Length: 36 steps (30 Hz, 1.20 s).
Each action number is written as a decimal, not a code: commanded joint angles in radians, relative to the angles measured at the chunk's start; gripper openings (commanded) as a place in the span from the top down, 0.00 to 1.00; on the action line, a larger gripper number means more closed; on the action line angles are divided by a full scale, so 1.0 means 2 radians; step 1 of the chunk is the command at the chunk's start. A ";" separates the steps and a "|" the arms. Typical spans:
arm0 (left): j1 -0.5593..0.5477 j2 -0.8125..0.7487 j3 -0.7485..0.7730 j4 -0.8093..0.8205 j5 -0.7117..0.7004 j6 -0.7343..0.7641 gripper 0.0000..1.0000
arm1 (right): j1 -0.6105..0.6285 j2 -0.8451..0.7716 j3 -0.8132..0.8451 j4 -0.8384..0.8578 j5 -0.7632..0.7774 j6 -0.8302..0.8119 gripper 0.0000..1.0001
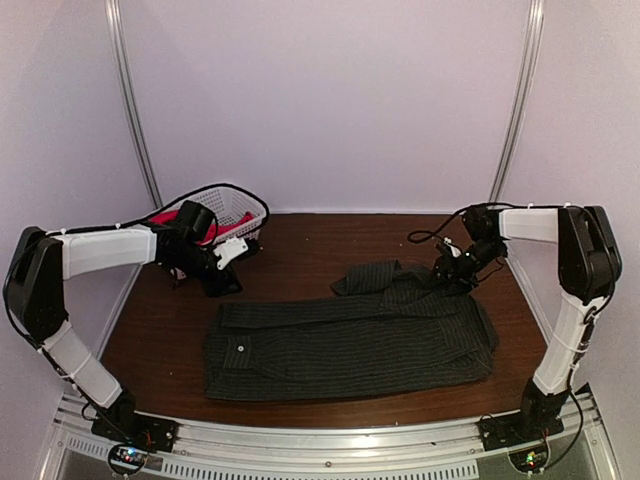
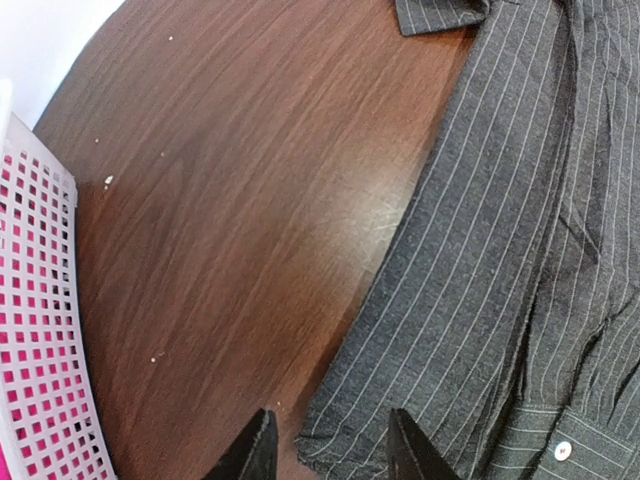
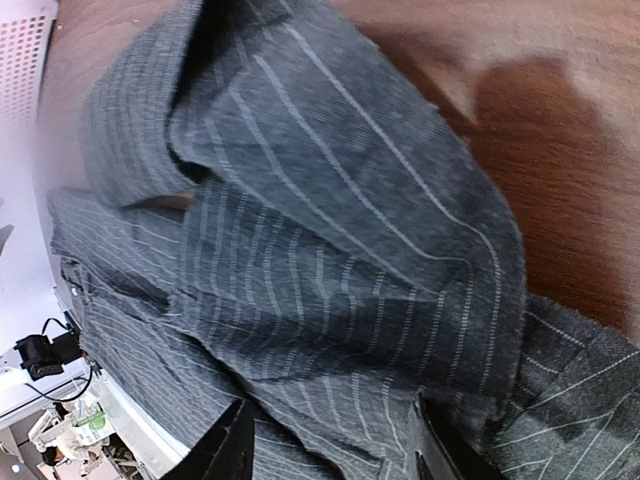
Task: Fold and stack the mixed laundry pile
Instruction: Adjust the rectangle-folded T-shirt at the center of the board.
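The shirt is dark charcoal with thin pale pinstripes, which close up read off-white on grey, and it has a small white button. The table is deep reddish-brown with a streaky wood grain, flecked with a few white specks. The basket is white, a lattice of square holes, and the T-shirt in it is plain bright red-pink. The left arm and right arm are white with black joints. The left gripper and right gripper are black. The walls are pale lilac-white, the rail silver-grey.
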 commanded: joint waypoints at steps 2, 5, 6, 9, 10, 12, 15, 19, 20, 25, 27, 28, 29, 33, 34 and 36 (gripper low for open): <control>0.002 0.004 -0.014 0.009 0.009 -0.007 0.60 | -0.002 0.001 0.005 -0.003 0.033 -0.010 0.46; 0.002 0.002 -0.017 0.009 0.007 -0.005 0.60 | -0.002 -0.004 0.009 -0.015 0.053 -0.016 0.45; 0.002 0.002 -0.017 0.009 0.006 -0.005 0.60 | -0.002 -0.007 0.008 -0.017 0.057 -0.017 0.44; 0.002 0.003 -0.016 0.009 0.006 -0.002 0.60 | -0.004 -0.017 0.013 -0.018 0.070 -0.012 0.43; 0.002 0.003 -0.016 0.009 0.005 -0.002 0.60 | -0.005 -0.019 0.015 -0.018 0.074 -0.009 0.44; 0.002 0.003 -0.016 0.008 0.005 -0.004 0.60 | -0.011 -0.028 0.020 -0.019 0.084 0.000 0.45; 0.002 0.001 -0.015 0.009 0.004 -0.004 0.60 | -0.018 -0.042 0.021 -0.016 0.108 0.009 0.49; 0.002 0.001 -0.017 0.011 0.000 -0.002 0.60 | -0.023 -0.045 0.018 -0.015 0.127 0.013 0.54; 0.002 0.002 -0.017 0.011 -0.001 -0.001 0.60 | -0.023 -0.043 0.017 -0.015 0.131 0.013 0.55; 0.002 0.008 -0.018 0.013 -0.003 -0.001 0.60 | -0.023 -0.032 0.008 -0.010 0.139 0.014 0.57; 0.002 0.008 -0.016 0.013 -0.003 -0.001 0.60 | -0.024 -0.028 0.003 -0.005 0.141 0.015 0.58; 0.002 0.009 -0.016 0.013 -0.003 -0.001 0.59 | -0.023 -0.024 0.001 -0.005 0.146 0.015 0.58; 0.002 0.009 -0.016 0.014 -0.003 0.000 0.60 | -0.023 -0.020 0.000 -0.003 0.148 0.014 0.58; 0.002 0.012 -0.015 0.015 -0.004 0.000 0.59 | -0.023 -0.009 0.000 0.002 0.145 0.013 0.58; 0.002 0.013 -0.015 0.014 -0.004 0.001 0.59 | -0.023 -0.005 0.001 0.002 0.144 0.013 0.58; 0.002 0.016 -0.015 0.015 -0.003 0.001 0.59 | -0.023 0.004 0.003 0.007 0.137 0.013 0.60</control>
